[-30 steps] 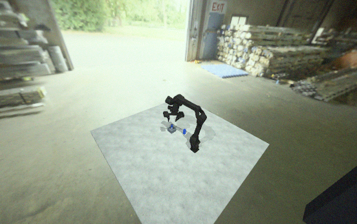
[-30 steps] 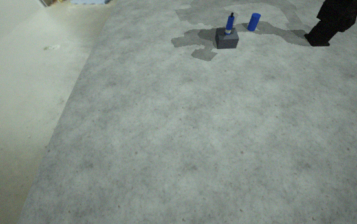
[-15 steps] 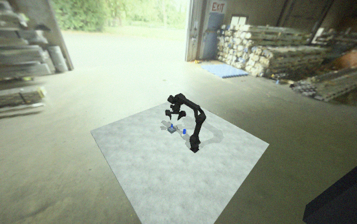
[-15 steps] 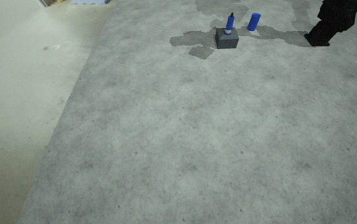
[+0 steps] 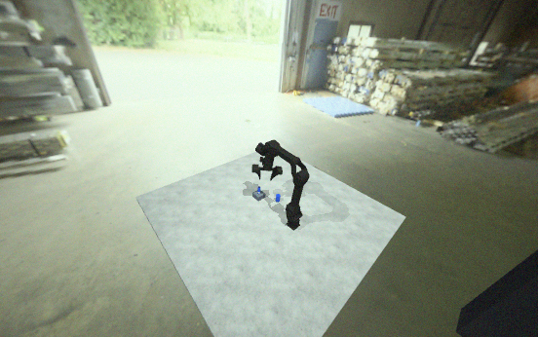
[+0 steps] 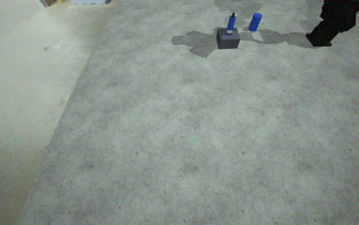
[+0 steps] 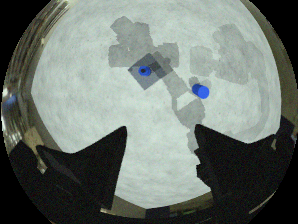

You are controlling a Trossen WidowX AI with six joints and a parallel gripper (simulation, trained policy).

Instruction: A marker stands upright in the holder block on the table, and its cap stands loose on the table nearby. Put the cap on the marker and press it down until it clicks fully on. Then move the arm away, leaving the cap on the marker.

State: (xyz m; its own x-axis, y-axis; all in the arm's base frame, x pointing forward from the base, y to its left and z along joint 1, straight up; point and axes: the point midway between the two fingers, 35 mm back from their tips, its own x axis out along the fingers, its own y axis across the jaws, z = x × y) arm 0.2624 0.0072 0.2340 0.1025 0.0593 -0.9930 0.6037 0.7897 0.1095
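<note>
From my far-off seat, I am reading the exterior view left to right. One marker (image 5: 258, 188) (image 6: 231, 23) (image 7: 144, 71) is standing upright and uncapped in one dark holder block (image 5: 256, 198) (image 6: 228, 41) (image 7: 145, 82), its black tip showing. To its right, one blue cap (image 5: 278, 198) (image 6: 255, 22) (image 7: 201, 91) is standing loose on the table (image 5: 234, 253) (image 6: 182, 136) (image 7: 85, 90), near the block but apart from it. Farther right, one arm (image 5: 301, 176) (image 6: 338, 19) is rising from its base.

In the top view, I am holding its one gripper (image 5: 267, 179) (image 7: 162, 130) above the table, two fingers spread wide, with nothing between them. So the marker is still lacking its cap; grasping, placing, pressing and backing away are all remaining, as I am judging it.

gripper (image 5: 266, 179) (image 7: 162, 130) now a bit further right & up in top view vs 1s ago.
</note>
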